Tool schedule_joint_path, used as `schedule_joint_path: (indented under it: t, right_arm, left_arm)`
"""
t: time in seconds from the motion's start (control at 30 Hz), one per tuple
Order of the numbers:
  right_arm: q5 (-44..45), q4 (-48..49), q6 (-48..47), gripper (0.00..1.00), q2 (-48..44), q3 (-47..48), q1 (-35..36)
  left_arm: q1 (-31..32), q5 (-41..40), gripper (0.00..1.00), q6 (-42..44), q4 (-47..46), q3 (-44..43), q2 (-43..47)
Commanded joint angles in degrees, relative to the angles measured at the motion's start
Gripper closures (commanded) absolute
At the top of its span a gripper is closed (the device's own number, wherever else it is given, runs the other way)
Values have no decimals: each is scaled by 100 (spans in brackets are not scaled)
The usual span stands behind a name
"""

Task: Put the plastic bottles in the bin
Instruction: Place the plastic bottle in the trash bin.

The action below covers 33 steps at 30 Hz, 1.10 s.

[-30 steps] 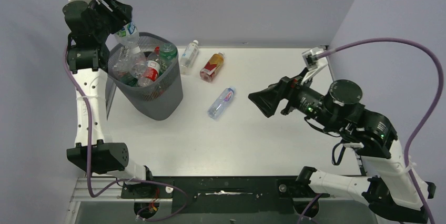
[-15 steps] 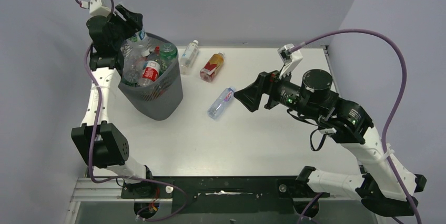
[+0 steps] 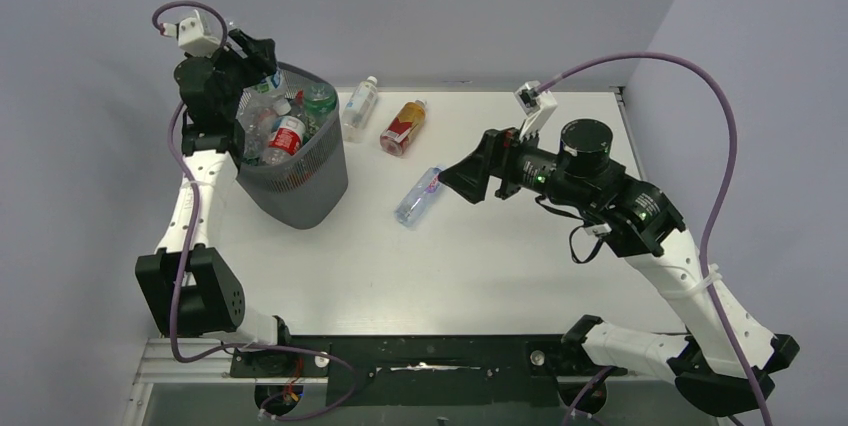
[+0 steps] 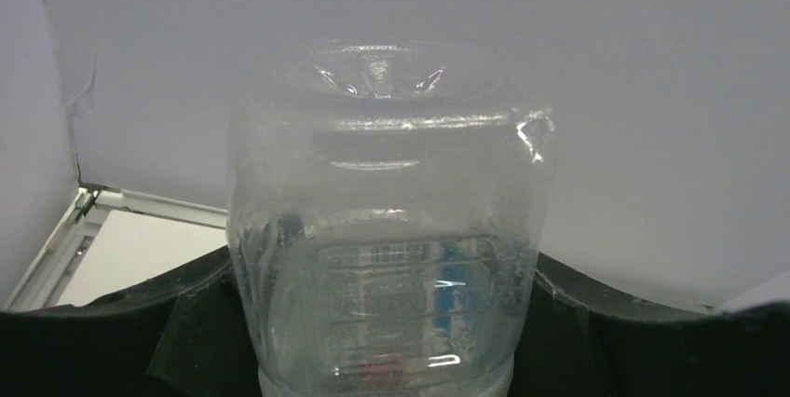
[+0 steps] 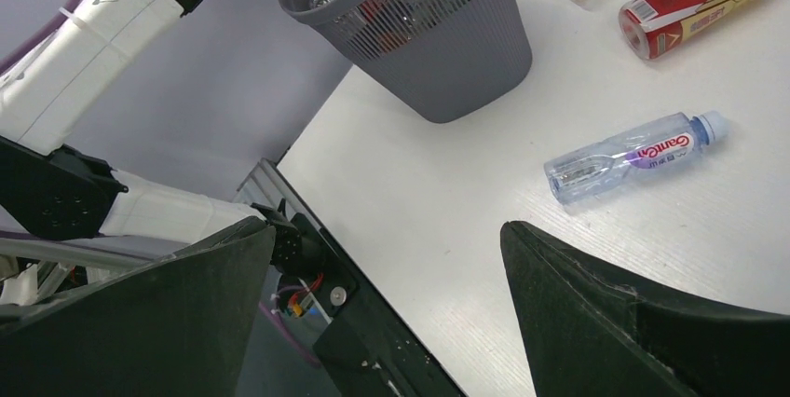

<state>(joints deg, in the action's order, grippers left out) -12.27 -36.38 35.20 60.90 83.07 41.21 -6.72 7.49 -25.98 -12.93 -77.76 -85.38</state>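
Note:
The bin (image 3: 300, 191) is a grey mesh basket at the table's back left, with several plastic bottles inside. My left gripper (image 3: 255, 61) hangs over its back-left rim, opening around a clear bottle (image 3: 264, 83). That clear bottle (image 4: 387, 229) fills the left wrist view between the black fingers (image 4: 112, 341). Three bottles lie on the table: a clear one with a white cap (image 3: 360, 106), an amber one with a red label (image 3: 404, 126) and a clear one with a purple label (image 3: 421, 194). My right gripper (image 3: 452, 181) is open and empty, just right of the purple-label bottle (image 5: 626, 155).
In the right wrist view the bin (image 5: 447, 43) stands at the top, with the amber bottle (image 5: 699, 1) to its right. The table's near edge and black rail (image 5: 373, 322) run below. Grey walls close the back and both sides.
My left arm brought the clear bottle a little lower over the bin's back-left rim. My right arm reached leftward, up to the purple-label bottle.

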Motion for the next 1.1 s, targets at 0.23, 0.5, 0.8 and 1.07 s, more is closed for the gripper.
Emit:
schedule_joint_path:
  t: [0.23,0.5,0.8,1.07]
  right_arm:
    - [-311,397,169,2,-27,-160,-48]
    - [-424,218,190,2,197,-34,-67]
    - [-482,236,239,2,238,-194,-79]
    - [-647,439,271,2,304,-373,-126]
  left_arm:
    - [18,-181,30,641,-1963,595,248]
    - [13,-262,29,537,-2845,758,14]
    - [24,-310,29,829,-2944,637,-188]
    - [21,223,28,775,-1954,740,428]
